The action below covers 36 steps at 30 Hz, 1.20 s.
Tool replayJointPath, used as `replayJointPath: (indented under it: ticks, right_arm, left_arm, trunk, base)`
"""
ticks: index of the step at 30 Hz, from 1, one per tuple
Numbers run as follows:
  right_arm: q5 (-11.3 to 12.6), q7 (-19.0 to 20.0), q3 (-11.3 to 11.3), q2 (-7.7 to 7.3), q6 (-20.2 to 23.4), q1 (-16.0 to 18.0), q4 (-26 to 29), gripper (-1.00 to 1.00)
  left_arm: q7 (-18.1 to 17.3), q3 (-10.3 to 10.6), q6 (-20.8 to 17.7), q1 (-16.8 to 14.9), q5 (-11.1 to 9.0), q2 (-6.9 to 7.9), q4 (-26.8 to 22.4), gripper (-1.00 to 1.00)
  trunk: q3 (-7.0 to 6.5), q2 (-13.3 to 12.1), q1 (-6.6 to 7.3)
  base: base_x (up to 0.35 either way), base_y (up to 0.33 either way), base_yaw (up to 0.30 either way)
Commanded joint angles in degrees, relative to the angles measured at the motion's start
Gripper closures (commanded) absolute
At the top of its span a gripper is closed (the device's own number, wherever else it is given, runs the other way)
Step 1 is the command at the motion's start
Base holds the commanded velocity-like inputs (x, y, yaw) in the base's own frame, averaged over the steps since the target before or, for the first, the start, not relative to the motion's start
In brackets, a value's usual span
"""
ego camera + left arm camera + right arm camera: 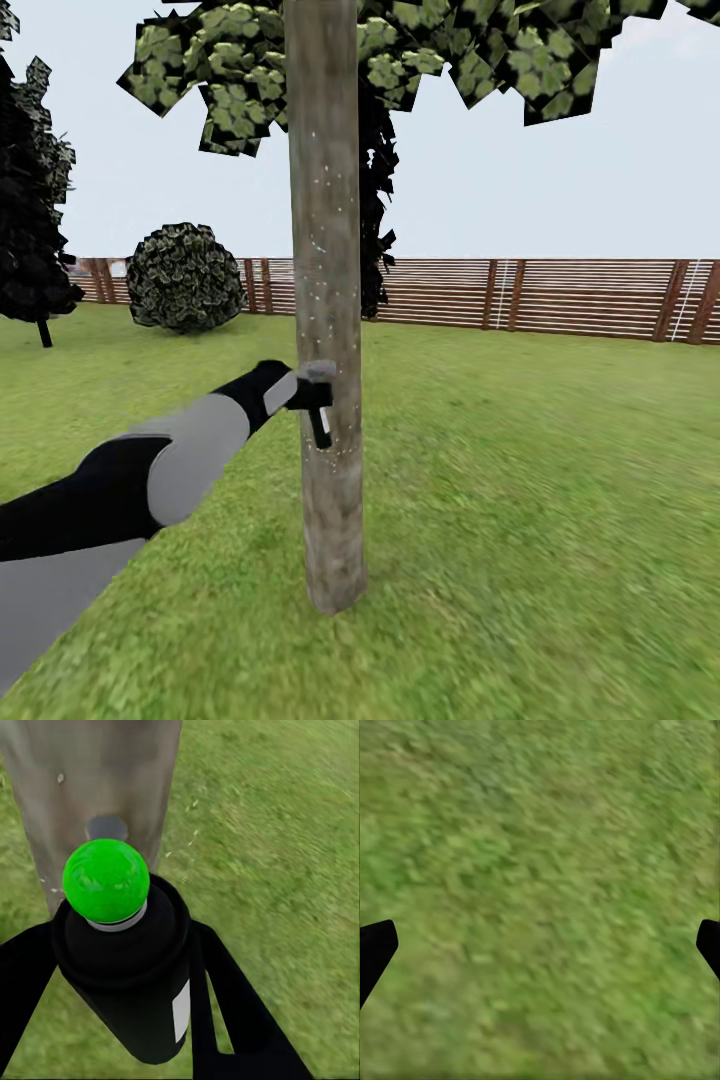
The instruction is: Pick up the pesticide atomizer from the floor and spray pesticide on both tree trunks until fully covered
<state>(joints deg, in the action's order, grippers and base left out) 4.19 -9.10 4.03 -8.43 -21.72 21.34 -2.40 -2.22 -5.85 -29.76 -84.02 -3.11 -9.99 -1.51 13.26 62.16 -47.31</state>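
One tree's grey-brown trunk (325, 300) rises in the middle of the head view, flecked with tiny white specks, under a canopy (400, 50) of blocky green leaves. My left gripper (303, 393) is stretched out to the trunk's near side, shut on the pesticide atomizer (318, 405). In the left wrist view the atomizer (131, 982) is a dark bottle with a white label and a green dot on its head, held between black fingers (240, 1020), with the trunk (97, 780) close behind it. Over grass, my right gripper (540, 949) stands open with nothing in it.
Green lawn (520, 520) spreads all around the trunk. A brown slat fence (560, 295) closes the far side. A round bush (185, 277) sits at the back left, and a dark narrow tree (30, 220) stands at the left edge.
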Motion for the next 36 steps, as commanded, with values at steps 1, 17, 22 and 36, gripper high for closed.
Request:
replayJointPath:
  ticks: [1, 17, 22, 36]
  right_arm:
    - [0.23, 0.22, 0.36, -0.01, -0.51, 0.11, -0.24, -1.00]
    - [0.37, 0.22, 0.45, 0.18, -0.44, 0.11, -0.30, -1.00]
    - [0.38, 0.22, 0.45, 0.48, -0.43, 0.11, -0.32, -1.00]
    - [0.41, 0.22, 0.45, 0.51, -0.49, 0.11, -0.24, -1.00]
  left_arm:
    - [0.11, -0.49, 1.27, 2.26, 0.70, 0.00, -0.10, 1.00]
    - [0.10, -0.48, 28.70, 29.72, 3.45, 0.00, -0.25, 1.00]
    - [0.06, -0.48, 28.86, 31.61, 3.54, 0.82, -0.25, 1.00]
    - [-0.01, -0.42, 28.89, 31.99, 10.59, 0.94, -0.20, 1.00]
  trunk:
    - [0.06, 0.06, 0.00]
    - [0.06, 0.06, 0.00]
    - [0.06, 0.06, 0.00]
    - [0.06, 0.06, 0.00]
  base:
    - [0.000, 0.000, 0.000]
    - [0.000, 0.001, 0.000]
    - [0.000, 0.173, 0.000]
    - [0.068, 0.338, -0.009]
